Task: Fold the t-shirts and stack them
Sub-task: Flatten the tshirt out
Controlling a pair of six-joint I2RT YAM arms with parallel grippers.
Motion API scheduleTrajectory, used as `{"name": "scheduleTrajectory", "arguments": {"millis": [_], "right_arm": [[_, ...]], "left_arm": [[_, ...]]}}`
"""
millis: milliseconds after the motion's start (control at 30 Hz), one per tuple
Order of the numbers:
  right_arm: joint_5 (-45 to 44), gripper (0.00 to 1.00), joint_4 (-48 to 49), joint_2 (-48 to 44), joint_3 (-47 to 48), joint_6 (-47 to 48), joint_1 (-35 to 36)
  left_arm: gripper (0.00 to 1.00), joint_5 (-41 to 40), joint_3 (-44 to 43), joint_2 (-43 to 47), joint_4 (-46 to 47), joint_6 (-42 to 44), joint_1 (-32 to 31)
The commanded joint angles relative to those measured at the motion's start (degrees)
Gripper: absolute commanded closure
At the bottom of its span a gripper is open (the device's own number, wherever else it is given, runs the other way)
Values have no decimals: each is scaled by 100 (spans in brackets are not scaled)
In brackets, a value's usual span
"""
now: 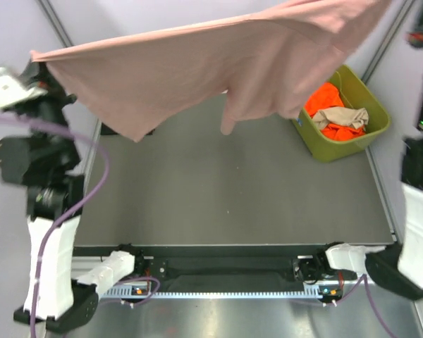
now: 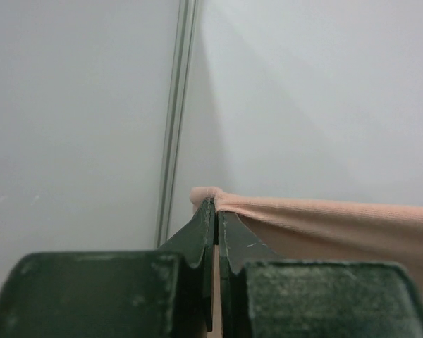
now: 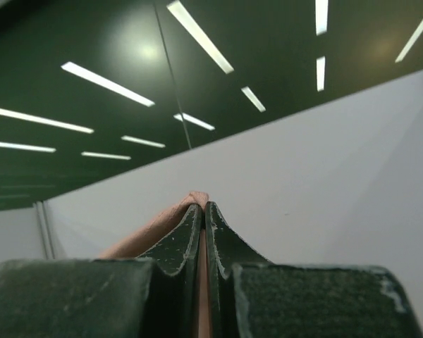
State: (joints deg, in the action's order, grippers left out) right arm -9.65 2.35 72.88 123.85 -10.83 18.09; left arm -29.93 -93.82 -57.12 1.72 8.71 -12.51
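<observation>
My left gripper (image 2: 216, 211) and right gripper (image 3: 203, 211) each clench an edge of the pink t-shirt (image 1: 197, 70), stretched high above the table (image 1: 218, 197); I should lower it evenly and taut so it lands flat

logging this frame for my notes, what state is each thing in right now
pink t-shirt: unfolded, held stretched in the air above the table
left gripper: shut on the pink t-shirt's edge
right gripper: shut on the pink t-shirt's edge
olive-green bin: upright at the table's far right, holding two shirts
orange t-shirt: crumpled in the bin
tan t-shirt: crumpled on top of the orange one
</observation>
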Motion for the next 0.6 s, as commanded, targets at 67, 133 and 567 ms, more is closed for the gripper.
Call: {"name": "scheduleTrajectory", "arguments": {"millis": [67, 133, 567], "right_arm": [[59, 100, -84, -1002, 51, -174, -95], [217, 100, -217, -1257, 25, -270, -95], [622, 100, -430, -1592, -2107, -341, -95]], "left_arm": [[100, 724, -321, 876, -918, -484, 56], [100, 883, -321, 1053, -1155, -607, 56], [100, 1192, 1548, 1458, -1122, -1082, 56]]}}
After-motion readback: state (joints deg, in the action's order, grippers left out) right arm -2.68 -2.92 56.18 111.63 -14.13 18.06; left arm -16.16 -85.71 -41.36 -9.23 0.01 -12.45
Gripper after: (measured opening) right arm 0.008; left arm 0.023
